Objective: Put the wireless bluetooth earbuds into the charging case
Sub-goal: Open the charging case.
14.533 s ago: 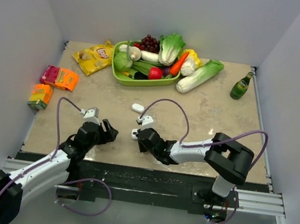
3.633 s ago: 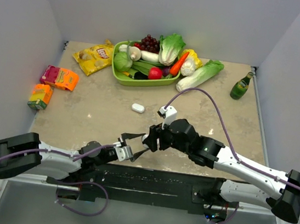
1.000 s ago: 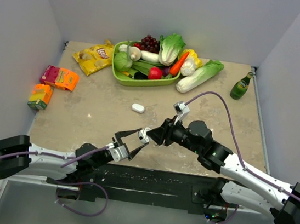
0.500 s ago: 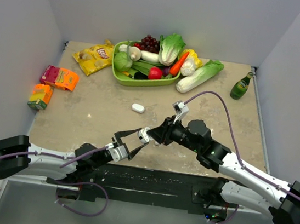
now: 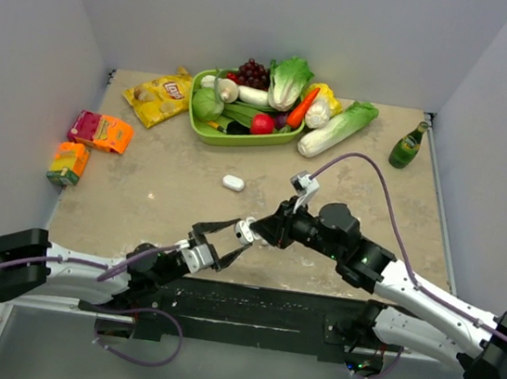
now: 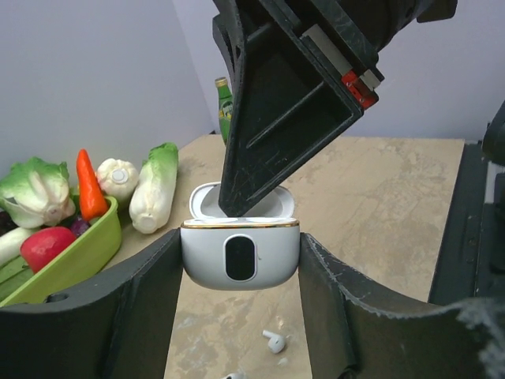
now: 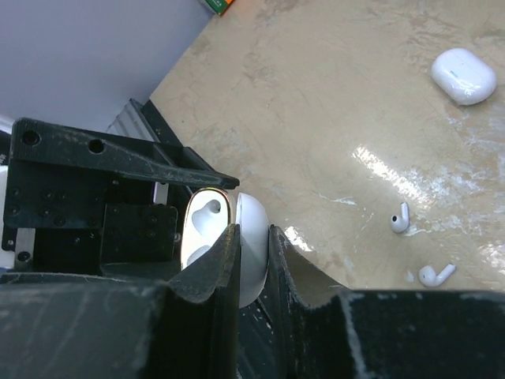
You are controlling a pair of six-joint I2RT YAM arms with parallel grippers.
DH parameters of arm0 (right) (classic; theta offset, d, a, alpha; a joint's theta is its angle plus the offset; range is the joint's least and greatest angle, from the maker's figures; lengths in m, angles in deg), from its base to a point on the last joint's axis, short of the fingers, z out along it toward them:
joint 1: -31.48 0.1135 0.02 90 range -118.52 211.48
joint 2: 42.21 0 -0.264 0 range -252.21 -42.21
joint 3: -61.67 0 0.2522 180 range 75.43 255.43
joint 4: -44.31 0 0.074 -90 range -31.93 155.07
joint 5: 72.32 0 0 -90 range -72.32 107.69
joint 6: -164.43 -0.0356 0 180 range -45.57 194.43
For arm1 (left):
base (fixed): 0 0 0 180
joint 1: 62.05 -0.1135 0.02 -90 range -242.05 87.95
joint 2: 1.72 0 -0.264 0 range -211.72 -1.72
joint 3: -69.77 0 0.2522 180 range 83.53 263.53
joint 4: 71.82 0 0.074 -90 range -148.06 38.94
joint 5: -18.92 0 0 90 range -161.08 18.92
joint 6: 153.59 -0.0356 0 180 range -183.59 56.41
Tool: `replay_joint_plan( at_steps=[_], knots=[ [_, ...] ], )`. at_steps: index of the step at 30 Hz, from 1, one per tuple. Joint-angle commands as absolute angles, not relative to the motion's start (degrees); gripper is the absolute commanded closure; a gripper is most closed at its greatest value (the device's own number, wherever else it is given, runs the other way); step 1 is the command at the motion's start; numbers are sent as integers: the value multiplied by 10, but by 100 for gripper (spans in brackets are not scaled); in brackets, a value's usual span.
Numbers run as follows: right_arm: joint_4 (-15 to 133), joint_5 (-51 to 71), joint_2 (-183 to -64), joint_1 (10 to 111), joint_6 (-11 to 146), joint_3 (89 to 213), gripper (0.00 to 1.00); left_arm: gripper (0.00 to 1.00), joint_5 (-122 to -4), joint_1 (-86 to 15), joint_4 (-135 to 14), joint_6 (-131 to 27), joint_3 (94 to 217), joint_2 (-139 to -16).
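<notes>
A: Your left jaws are clamped on the charging case [image 6: 241, 257], one finger on each side. They hold it upright with the lid open, above the middle of the tabletop's [image 5: 146, 157] near edge.

B: Your right jaws, above it, are nearly together and pinch the case by that raised lid, which fills the gap between the two fingers [image 7: 223, 253].

A: Two wireless bluetooth earbuds [image 7: 400, 219] lie loose on the tabletop below the case, near each other, toward the near edge. Both wrist views show them.

B: Whether a bud sits inside the case, you cannot tell; its wells are half hidden.

A: A second case [image 5: 233, 182], closed, rests near the tabletop's centre, apart from both arms.

B: At the far edge sits the green tray [image 6: 75, 264] of vegetables. A green bottle [image 5: 407, 146] stands by the far right corner.
</notes>
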State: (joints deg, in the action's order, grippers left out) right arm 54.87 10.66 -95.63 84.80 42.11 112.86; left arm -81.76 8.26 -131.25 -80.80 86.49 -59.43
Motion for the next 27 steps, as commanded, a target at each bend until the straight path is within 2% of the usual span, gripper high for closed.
replay_joint_plan(
  at_steps=[1,2,4,5,11,14,17,18,21,27],
  knots=[
    [613,130,-917,840,532,1203,100,39,-881,81,-1293,-722,888,-575],
    [629,125,-918,840,543,1216,100,32,-883,80,-1289,-711,888,-576],
    [650,113,-918,840,571,1230,100,24,-885,80,-1303,-687,880,-591],
    [663,110,-918,840,578,1236,100,0,-886,80,-1304,-676,879,-595],
    [698,100,-905,840,616,1250,100,0,-889,80,-1303,-661,893,-617],
    [723,120,-899,842,658,1257,100,0,-861,76,-1272,-640,899,-582],
    [714,146,-871,864,701,1244,100,4,-727,33,-1205,-581,906,-535],
    [717,151,-854,883,722,1243,100,7,-634,17,-1193,-565,907,-527],
    [770,167,-869,911,760,1270,100,15,-500,-40,-1191,-495,909,-509],
    [807,147,-912,940,768,1296,100,18,-410,-53,-1149,-470,966,-559]
  ],
)
